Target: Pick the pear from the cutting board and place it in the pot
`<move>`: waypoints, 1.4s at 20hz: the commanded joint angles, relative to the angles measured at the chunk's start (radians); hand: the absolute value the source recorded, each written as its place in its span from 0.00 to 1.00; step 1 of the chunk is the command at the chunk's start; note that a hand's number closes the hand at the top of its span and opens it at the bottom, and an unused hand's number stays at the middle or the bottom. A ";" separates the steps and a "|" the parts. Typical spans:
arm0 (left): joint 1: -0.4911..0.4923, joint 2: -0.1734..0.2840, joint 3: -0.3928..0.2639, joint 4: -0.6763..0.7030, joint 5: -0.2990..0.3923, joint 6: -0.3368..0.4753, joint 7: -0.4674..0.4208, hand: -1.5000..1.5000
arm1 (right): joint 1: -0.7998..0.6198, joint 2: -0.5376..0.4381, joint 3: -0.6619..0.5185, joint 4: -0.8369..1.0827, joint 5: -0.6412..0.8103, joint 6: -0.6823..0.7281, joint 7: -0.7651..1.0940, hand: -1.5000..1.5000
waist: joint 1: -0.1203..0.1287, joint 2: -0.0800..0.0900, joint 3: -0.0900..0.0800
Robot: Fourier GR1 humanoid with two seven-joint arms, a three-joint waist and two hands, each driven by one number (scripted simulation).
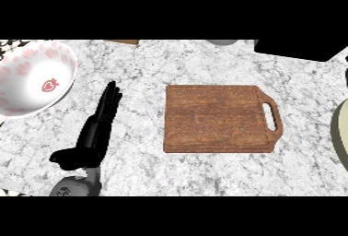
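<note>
Currently only the left hand point(92, 138) shows, coming in from the near-left edge on its grey forearm point(78, 186). Its fingers point(108, 99) are straight and held together, pointing toward the far side, thumb point(62, 156) sticking out to the left. It holds nothing and lies over the bare surface point(136, 170), left of the cutting board point(214, 118) with a clear gap between them.

Right hand shows nowhere in the head view.

Cutting board sits mid-scene on the speckled stone surface, brown wood, handle slot point(270, 115) on its right side. Its top is bare wood all over. The pear is not visible anywhere, so I cannot tell where it is.

Far-left: a white bowl point(31, 78) with pink fruit prints, cut off by the left edge. Right edge: a pale greenish curved rim point(340, 133), mostly out of view, can't tell what it belongs to. Far-right corner: a dark flat object point(302, 48), partly cropped. Far edge, centre: a small grey round item point(223, 42) and a brown sliver point(122, 42), both too cropped to identify.
</note>
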 commanded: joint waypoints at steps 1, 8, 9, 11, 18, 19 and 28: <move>-0.005 -0.018 -0.012 0.012 -0.014 0.018 0.008 0.50 | -0.081 -0.017 -0.030 0.081 0.087 0.008 0.252 1.00 | -0.012 -0.007 0.002; 0.000 0.005 0.028 0.009 -0.001 0.020 0.009 0.50 | -0.069 0.000 -0.115 0.165 0.180 -0.041 0.304 1.00 | -0.044 -0.016 0.004; 0.010 -0.002 0.020 0.023 -0.002 0.017 0.002 0.50 | -0.109 -0.015 -0.120 0.175 0.193 -0.004 0.304 1.00 | -0.049 -0.020 0.003; 0.013 -0.013 0.020 0.032 -0.018 0.041 -0.004 0.50 | -0.084 -0.009 -0.148 0.167 0.212 -0.035 0.304 1.00 | -0.082 -0.031 0.003; 0.048 0.014 0.066 0.028 0.014 0.023 -0.023 0.50 | -0.059 -0.010 -0.234 0.200 0.255 -0.065 0.303 1.00 | -0.108 -0.042 0.003; 0.035 -0.001 0.066 0.051 0.012 0.035 -0.020 0.50 | -0.065 0.030 -0.244 0.181 0.264 -0.069 0.305 1.00 | -0.120 -0.046 0.002; 0.063 0.017 0.084 0.031 0.014 0.026 -0.048 0.50 | 0.061 0.071 -0.422 0.220 0.162 -0.234 0.205 1.00 | -0.137 -0.049 0.004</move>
